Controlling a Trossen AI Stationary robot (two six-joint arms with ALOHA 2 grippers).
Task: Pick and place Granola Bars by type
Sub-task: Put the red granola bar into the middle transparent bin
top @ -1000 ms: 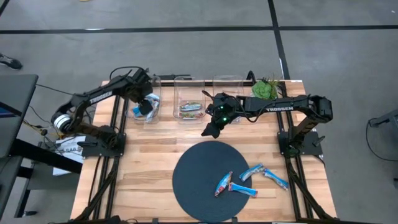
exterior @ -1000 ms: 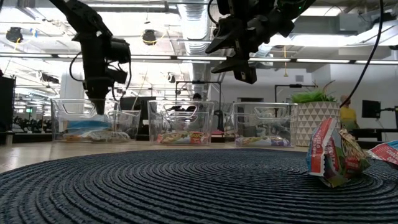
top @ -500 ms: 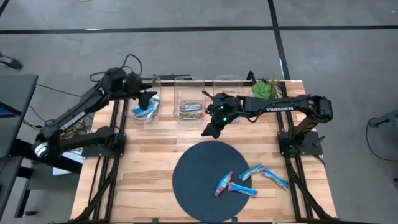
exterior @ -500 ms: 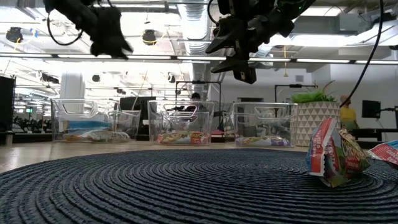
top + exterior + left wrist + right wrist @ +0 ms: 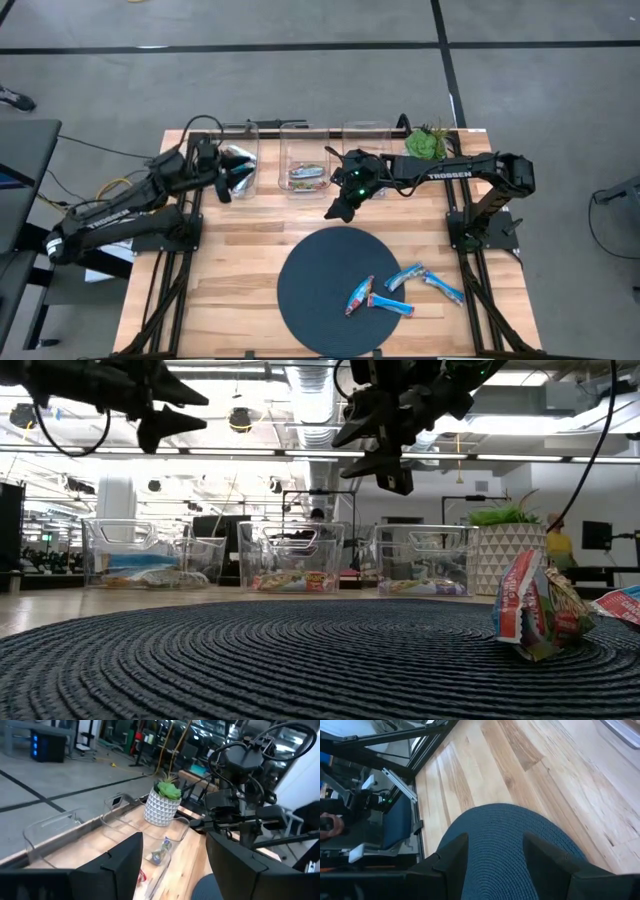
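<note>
Several granola bars lie flat on and beside the round dark mat (image 5: 320,290): a multicoloured one (image 5: 360,295), another (image 5: 390,305), and two blue ones (image 5: 405,277) (image 5: 443,290). In the low view a multicoloured bar (image 5: 530,610) stands crumpled on the mat. More bars lie in the left bin (image 5: 150,575) and the middle bin (image 5: 305,175). My left gripper (image 5: 225,178) (image 5: 175,405) (image 5: 174,840) is open and empty, held high and level beside the left bin. My right gripper (image 5: 335,210) (image 5: 385,455) (image 5: 495,840) is open and empty above the mat's far edge.
Three clear bins (image 5: 235,160) (image 5: 305,150) (image 5: 365,140) stand in a row along the far edge. A potted plant (image 5: 428,142) sits at the far right corner. Bare wood (image 5: 220,270) shows left of the mat.
My left gripper has risen out of the left bin, tipping from pointing down to about level. The bars on the mat have stayed put.
</note>
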